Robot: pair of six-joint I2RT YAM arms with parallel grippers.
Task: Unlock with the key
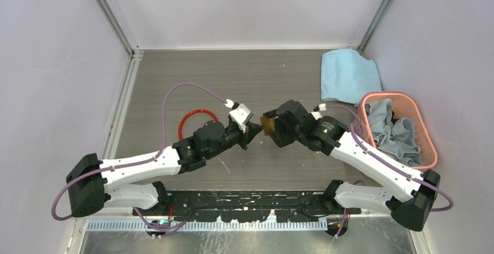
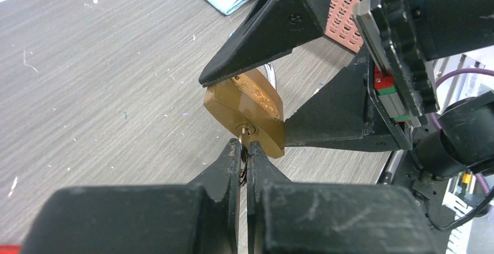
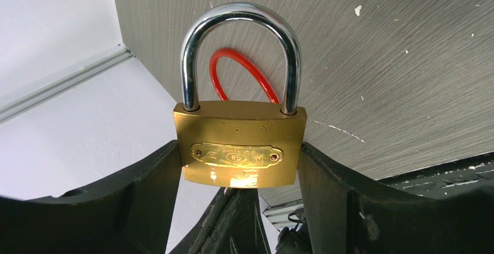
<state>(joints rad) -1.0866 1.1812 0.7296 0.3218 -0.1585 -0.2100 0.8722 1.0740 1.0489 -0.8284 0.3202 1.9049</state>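
Left gripper, pinched shut on the key, holds it in the keyhole of a brass padlock, which the right gripper clamps steady by its sides. Only the right wrist view shows the steel shackle seated, with a red cable loop lying beyond.

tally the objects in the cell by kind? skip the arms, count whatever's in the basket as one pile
brass padlock: 1
key (only part of it shows): 1
red cable loop: 1
pink basket: 1
blue cloth on the table: 1
cloth pile in the basket: 1
total: 6
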